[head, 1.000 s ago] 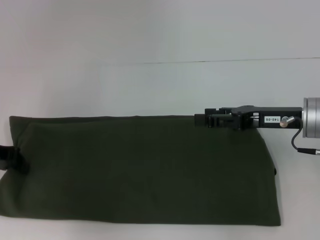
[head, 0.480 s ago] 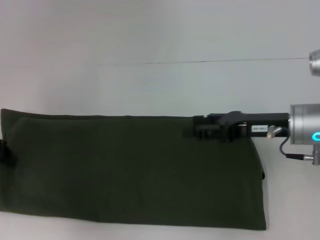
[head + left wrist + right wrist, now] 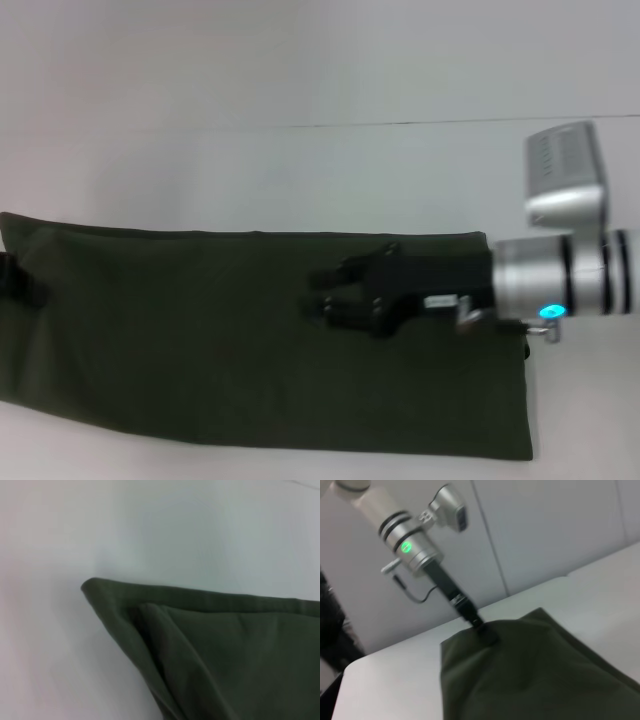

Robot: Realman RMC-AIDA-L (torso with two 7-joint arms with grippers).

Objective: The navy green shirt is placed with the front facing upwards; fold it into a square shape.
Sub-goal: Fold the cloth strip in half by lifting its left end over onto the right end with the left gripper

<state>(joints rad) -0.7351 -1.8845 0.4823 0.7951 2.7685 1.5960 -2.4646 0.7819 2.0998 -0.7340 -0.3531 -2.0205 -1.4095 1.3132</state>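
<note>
Since half a second ago, the right gripper has slid farther left over the navy green shirt, jaws still closing. Left gripper grasps the shirt's left end. The folded strip spans the white tabletop's near edge.

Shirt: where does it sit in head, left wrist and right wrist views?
Head: shirt is a wide dark band across the lower frame, right gripper over it.
Left wrist: one corner at centre-left, cloth filling lower right.
Right wrist: lower right, left gripper at its edge.
Shared landmark: the white table.
</note>
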